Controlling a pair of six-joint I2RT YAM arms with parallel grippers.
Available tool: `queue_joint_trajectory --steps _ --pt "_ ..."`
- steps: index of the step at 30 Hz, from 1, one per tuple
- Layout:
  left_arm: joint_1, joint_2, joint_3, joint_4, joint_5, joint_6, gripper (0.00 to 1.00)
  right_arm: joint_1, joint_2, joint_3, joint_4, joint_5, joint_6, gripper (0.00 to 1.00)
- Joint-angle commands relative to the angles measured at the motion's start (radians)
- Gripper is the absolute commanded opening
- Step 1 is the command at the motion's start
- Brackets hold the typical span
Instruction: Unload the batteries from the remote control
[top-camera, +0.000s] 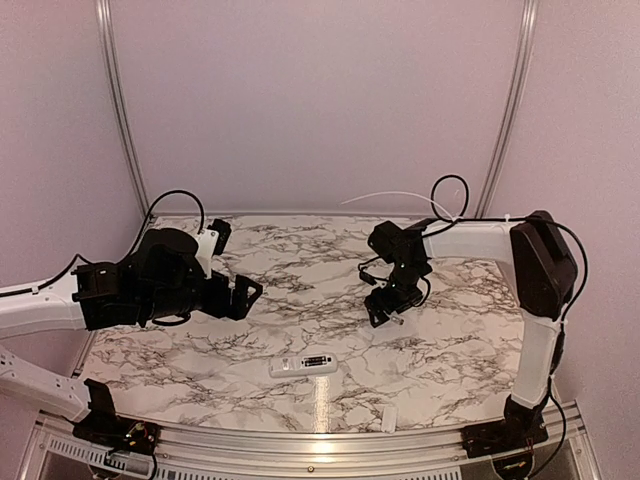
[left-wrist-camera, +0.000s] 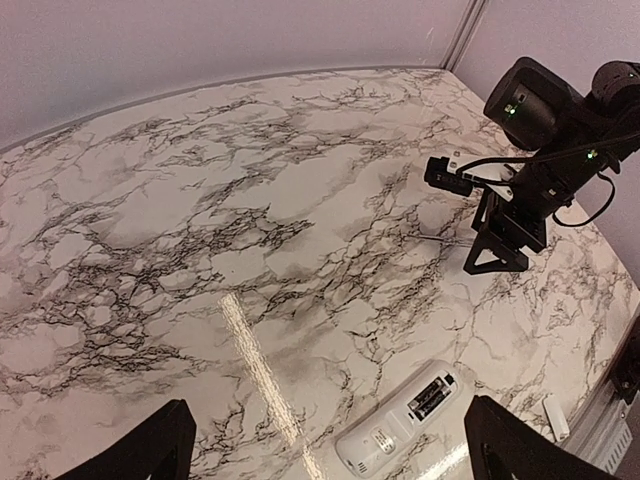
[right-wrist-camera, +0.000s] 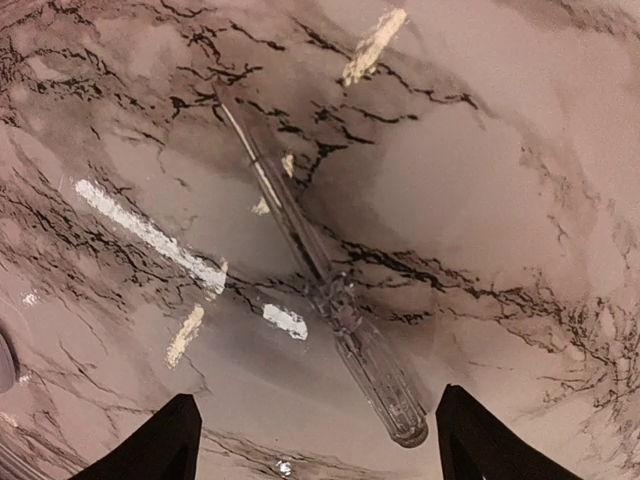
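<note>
The white remote control lies back up near the table's front edge. Its compartment is uncovered, with two dark batteries side by side inside. The remote also shows in the left wrist view. My left gripper is open and empty, hovering left of and behind the remote; its fingertips frame the bottom of its view. My right gripper is open, low over a thin clear stick-like tool that lies on the table, with the thick end between the fingertips.
A small flat white plastic piece lies at the front edge right of the remote, and shows in the left wrist view. The table is marble-patterned, with pale walls and metal posts behind it. The right arm stands beyond the remote.
</note>
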Motion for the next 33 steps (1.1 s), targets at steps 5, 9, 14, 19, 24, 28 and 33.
queue_joint_trajectory --steps 5,9,14,19,24,28,33 --pt "0.004 0.074 0.067 0.032 0.062 -0.024 0.98 -0.010 -0.027 -0.026 0.073 0.009 -0.009 0.70" --pt "0.004 0.098 0.088 0.031 0.066 -0.022 0.98 -0.010 -0.036 -0.054 0.090 0.012 -0.009 0.62" --pt "0.004 0.123 0.100 0.037 0.080 -0.027 0.97 -0.009 -0.045 -0.079 0.096 0.021 -0.019 0.58" --pt "0.004 0.137 0.109 0.041 0.091 -0.031 0.97 -0.010 -0.050 -0.086 0.094 0.022 -0.022 0.50" --pt "0.004 0.143 0.112 0.048 0.094 -0.032 0.96 -0.010 -0.059 -0.089 0.094 0.017 -0.016 0.43" --pt "0.004 0.145 0.112 0.050 0.097 -0.033 0.96 -0.010 -0.065 -0.105 0.103 0.015 -0.014 0.41" --pt "0.004 0.143 0.112 0.047 0.101 -0.034 0.96 -0.010 -0.073 -0.135 0.124 0.009 -0.004 0.38"
